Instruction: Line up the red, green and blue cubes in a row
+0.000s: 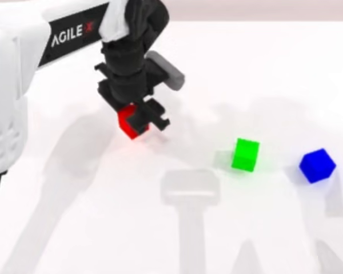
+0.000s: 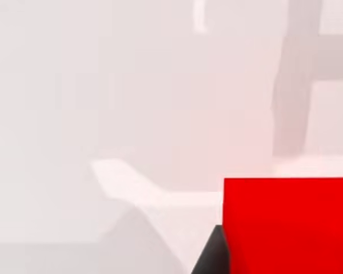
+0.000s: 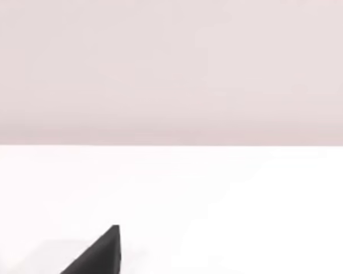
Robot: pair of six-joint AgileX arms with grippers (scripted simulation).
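Lettering: my left arm (image 1: 74, 34) carries a black panel reading "AGILE" in white, followed by a red mark that I cannot read clearly. No other writing shows.

Count: three cubes, one of each colour, all small, plain and solid-coloured, and alike in size. One arm is visible from above.

Red cube (image 1: 129, 122): bright red, at about 10 o'clock from the middle of the white bench (image 1: 74, 217). My left pincer (image 1: 138, 118) reaches down over it, its black fingers (image 1: 155, 116) closed against the cube's sides, so the cube is clamped and partly covered. In the left wrist view the red cube (image 2: 288, 225) fills one corner, with a dark fingertip (image 2: 214, 256) touching its edge.

Green cube (image 1: 245, 154): bright green, at about 3 o'clock from the bench's middle, well apart from the red cube and resting free on the surface.

Blue cube (image 1: 317, 165): deep blue, further toward 3 o'clock, near the green cube but not touching it, and turned at an angle to it.

Right arm: out of the top view. Its wrist view shows bare bench and one dark finger tip (image 3: 100, 254); I cannot tell whether the right pincer is apart or together.
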